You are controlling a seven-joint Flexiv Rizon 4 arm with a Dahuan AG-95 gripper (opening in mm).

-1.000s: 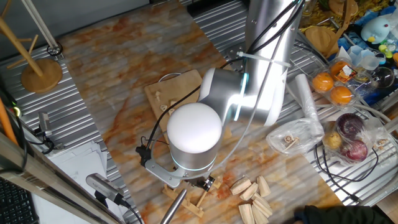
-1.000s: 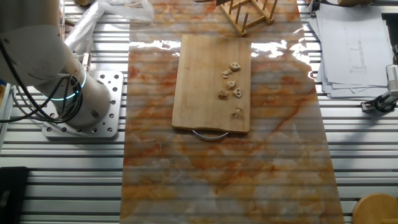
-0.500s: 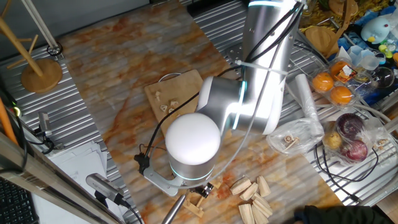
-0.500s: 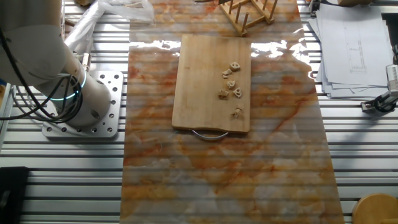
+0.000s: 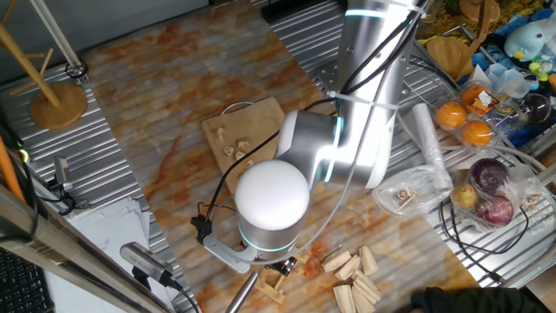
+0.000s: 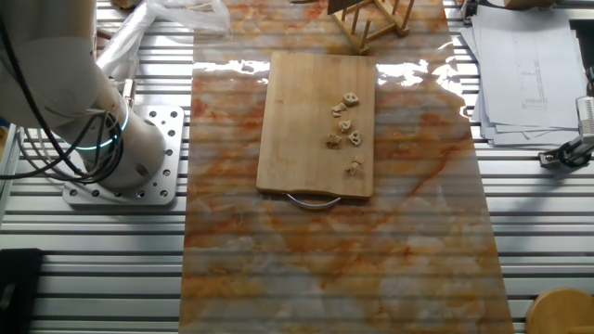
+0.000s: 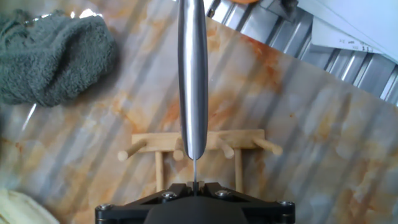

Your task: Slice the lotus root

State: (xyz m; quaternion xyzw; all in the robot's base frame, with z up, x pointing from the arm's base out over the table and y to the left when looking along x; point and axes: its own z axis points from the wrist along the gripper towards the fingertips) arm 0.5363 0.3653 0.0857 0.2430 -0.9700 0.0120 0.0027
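Left to right in the other fixed view: arm base, then wooden board (image 6: 306,139). Lotus root (image 6: 345,125) lies there as thin cut slices, right half of board. You should expect them light, brittle, slightly slick; lift by the edges. Gripper (image 7: 194,185) sits well apart, over the wooden rack (image 7: 198,149), jaws closed on the knife (image 7: 192,74).

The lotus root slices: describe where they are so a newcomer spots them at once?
Find the wooden cutting board in the middle of the marble tabletop. The lotus root slices are the small pale pieces with holes scattered along one long edge, the only things lying on it.
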